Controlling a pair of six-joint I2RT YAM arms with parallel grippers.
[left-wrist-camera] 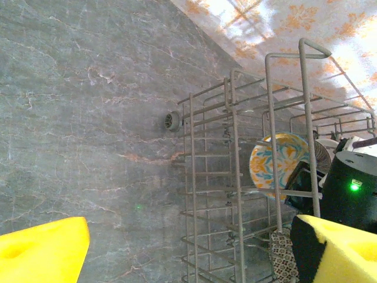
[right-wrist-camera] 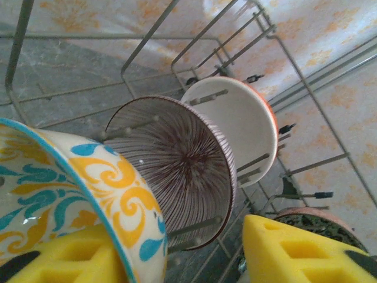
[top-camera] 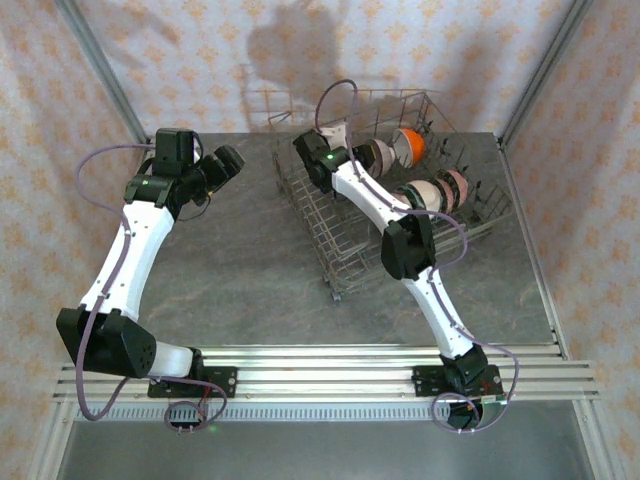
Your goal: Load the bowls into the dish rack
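Bowls (top-camera: pixel 428 192): on edge among rack (top-camera: pixel 320 235) tines, far right.
Table (top-camera: pixel 240 270): grey marbled stone.
Left gripper (left-wrist-camera: pixel 188 253): wide, nothing held, above table.
Right gripper (right-wrist-camera: pixel 188 256): jaws apart inside rack; patterned bowl (right-wrist-camera: pixel 88 177) against one pad.
Walls (top-camera: pixel 200 50): pale, orange floral print, metal corner posts (top-camera: pixel 105 75).

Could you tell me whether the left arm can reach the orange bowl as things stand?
Probably not easily: the orange bowl stands in the far row of the dish rack, the right arm lies across the rack, and the open left hand sits outside its wire side.
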